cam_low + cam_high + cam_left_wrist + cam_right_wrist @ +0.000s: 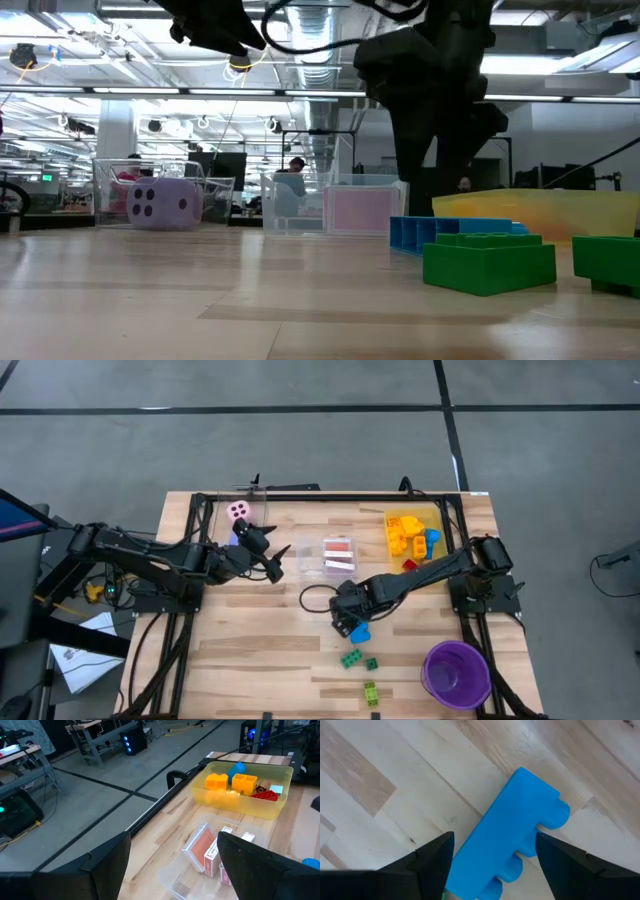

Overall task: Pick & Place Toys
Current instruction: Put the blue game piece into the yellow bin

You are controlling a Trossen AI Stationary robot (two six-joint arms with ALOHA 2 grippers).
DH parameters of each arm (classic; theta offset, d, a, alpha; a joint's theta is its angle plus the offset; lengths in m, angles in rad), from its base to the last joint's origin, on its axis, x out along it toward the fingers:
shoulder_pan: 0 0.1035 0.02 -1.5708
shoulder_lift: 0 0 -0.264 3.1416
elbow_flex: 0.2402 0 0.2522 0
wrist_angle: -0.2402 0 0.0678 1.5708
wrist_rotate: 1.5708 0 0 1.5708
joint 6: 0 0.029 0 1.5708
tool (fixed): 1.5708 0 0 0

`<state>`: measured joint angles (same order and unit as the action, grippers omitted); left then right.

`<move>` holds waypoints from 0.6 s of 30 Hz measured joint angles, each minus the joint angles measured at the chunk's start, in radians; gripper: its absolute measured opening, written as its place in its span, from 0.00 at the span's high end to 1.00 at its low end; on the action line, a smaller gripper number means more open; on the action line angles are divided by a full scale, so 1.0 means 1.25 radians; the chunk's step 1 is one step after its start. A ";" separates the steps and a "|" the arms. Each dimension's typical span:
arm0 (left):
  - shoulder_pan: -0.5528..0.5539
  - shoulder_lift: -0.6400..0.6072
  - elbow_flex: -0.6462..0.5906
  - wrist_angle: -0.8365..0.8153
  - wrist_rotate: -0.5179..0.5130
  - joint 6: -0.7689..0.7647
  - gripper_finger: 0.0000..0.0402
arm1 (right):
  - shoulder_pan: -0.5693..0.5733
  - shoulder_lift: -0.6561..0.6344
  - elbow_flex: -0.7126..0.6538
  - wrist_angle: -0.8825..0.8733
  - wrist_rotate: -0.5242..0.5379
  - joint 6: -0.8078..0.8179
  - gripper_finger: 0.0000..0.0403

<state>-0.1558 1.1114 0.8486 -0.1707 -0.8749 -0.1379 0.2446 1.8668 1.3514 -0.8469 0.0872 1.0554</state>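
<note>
Table, wooden, black-framed.

Right gripper: low over the table's middle, fingers apart on either side of a blue brick lying flat on the wood; not clamped on it.

Left gripper: raised, fingers apart, empty, beside the clear bin of pink-backed cards.

Yellow bin, far right corner: yellow bricks, one blue, one red.

Green bricks: loose on the near side, just nearer than the blue brick; a lighter green one at the near edge.

Purple die and pink die: far left.

Purple cup: near right corner.
</note>
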 joint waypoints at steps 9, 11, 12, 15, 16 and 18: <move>0.000 0.000 0.000 0.001 0.000 0.000 0.27 | 0.019 0.000 0.000 -0.008 0.130 0.021 0.33; 0.000 0.000 0.000 0.004 0.000 -0.001 0.27 | 0.025 0.000 0.000 0.009 0.147 0.021 0.33; 0.000 0.000 0.000 0.005 0.000 -0.001 0.27 | 0.027 0.000 0.000 0.021 0.148 0.021 0.33; 0.000 0.000 0.000 0.007 0.001 -0.001 0.27 | 0.029 0.011 0.001 0.012 0.150 0.035 0.33; 0.000 0.001 0.000 0.007 0.001 -0.001 0.27 | 0.029 0.017 0.001 -0.012 0.150 0.048 0.33; 0.000 0.001 0.000 0.007 0.001 -0.001 0.27 | 0.029 0.025 -0.003 -0.067 0.149 0.076 0.33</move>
<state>-0.1558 1.1122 0.8486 -0.1623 -0.8742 -0.1387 0.2813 1.8985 1.3483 -0.9313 0.2740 1.1507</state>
